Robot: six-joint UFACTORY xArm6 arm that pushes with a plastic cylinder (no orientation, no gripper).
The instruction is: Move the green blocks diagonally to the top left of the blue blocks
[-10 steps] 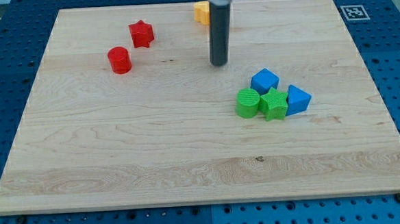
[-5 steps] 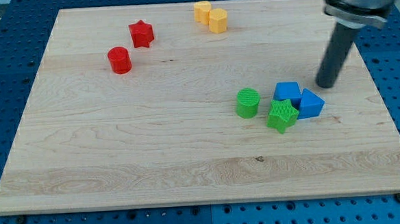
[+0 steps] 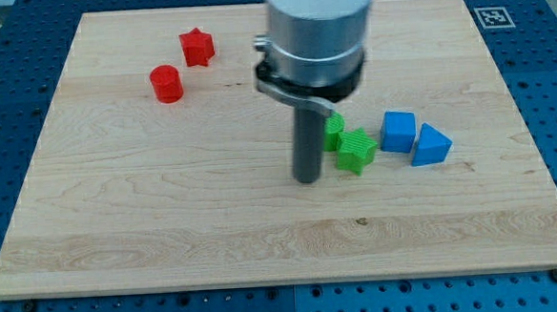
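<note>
- Wooden counter (image 3: pixel 167 219), blue pegboard around.
- My tip (image 3: pixel 307 179) sits just left of green star block (image 3: pixel 357 151); green cylinder block (image 3: pixel 334 131) half hidden behind rod.
- Blue blocks (image 3: pixel 414 137) right of greens.
- Tool is bare rod, grasps nothing.

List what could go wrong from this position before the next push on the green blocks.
1. My tip sits at the view's left of the green star; pushing rightward would drive it into the blue cube and blue wedge.
2. The green cylinder is half hidden behind the rod, so its contact can't be judged.
3. Both greens touch; one push may split them.
</note>
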